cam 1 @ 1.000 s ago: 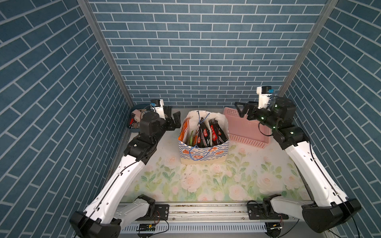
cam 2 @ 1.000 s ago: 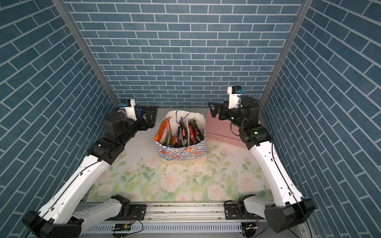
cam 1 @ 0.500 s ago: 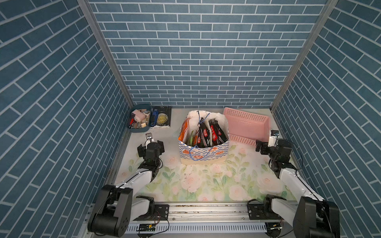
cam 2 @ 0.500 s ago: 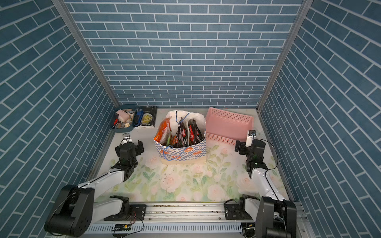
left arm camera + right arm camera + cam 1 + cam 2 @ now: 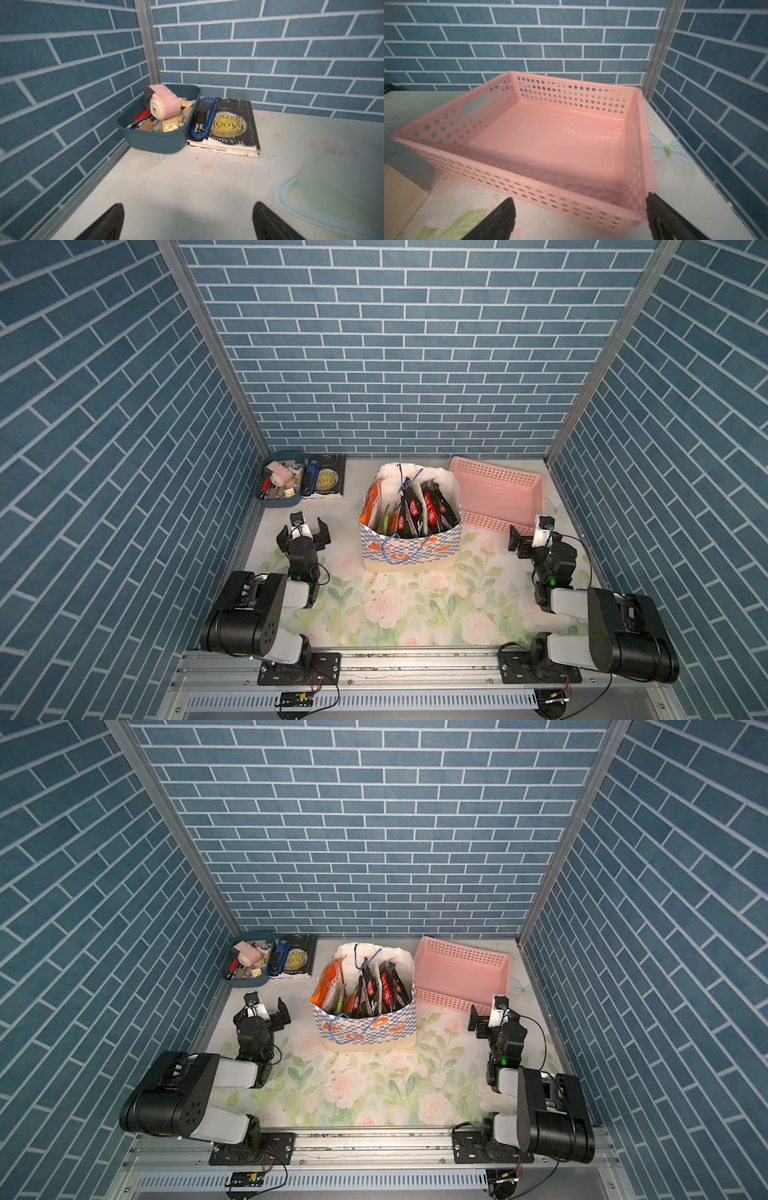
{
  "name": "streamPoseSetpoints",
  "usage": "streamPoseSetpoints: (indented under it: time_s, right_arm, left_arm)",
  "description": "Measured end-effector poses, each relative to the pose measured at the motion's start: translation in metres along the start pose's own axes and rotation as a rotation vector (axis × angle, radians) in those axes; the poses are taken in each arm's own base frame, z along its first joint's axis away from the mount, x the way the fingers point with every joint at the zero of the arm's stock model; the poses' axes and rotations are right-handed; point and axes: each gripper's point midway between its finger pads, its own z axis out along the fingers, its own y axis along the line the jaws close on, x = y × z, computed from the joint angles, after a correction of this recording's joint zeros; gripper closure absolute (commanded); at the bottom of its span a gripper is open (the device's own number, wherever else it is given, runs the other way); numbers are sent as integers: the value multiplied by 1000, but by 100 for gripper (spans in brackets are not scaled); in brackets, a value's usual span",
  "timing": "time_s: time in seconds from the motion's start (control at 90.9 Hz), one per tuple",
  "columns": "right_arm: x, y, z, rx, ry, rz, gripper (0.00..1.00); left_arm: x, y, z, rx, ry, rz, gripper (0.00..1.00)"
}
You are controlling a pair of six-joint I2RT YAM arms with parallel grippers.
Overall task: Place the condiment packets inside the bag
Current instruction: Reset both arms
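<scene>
In both top views we find the bag [image 5: 410, 545] upright on the desk [image 5: 415, 614], the condiment packets [image 5: 409, 510] standing inside it. Left pincer [image 5: 303, 533] and right pincer [image 5: 534, 536] flank the bag, apart from it, spread and empty. Left wrist view: fingers [image 5: 110, 224] spread over the desk. Right wrist view: fingers [image 5: 500, 220] spread, gripping nothing.

Rear blocked: bag [image 5: 411, 548], basket [image 5: 495, 473]; front seemingly open.

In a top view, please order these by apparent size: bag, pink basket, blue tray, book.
1. bag and pink basket: about alike; the bag stands taller, nearer the camera, so unranked.
2. blue tray
3. book, slightly smaller.
</scene>
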Motion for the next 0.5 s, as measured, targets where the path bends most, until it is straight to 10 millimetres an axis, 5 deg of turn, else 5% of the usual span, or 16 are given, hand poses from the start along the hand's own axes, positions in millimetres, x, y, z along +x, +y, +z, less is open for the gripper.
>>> streamPoseSetpoints:
  time_s: [0.187,0.495]
  right_arm:
    - [17,17,12,-16,26,-30,0]
    - [6,15,15,20,-12,-47,0]
  left_arm:
    - [-8,-3,0,16,-32,-13,0]
    - [-9,-4,0,23,-38,-15,0]
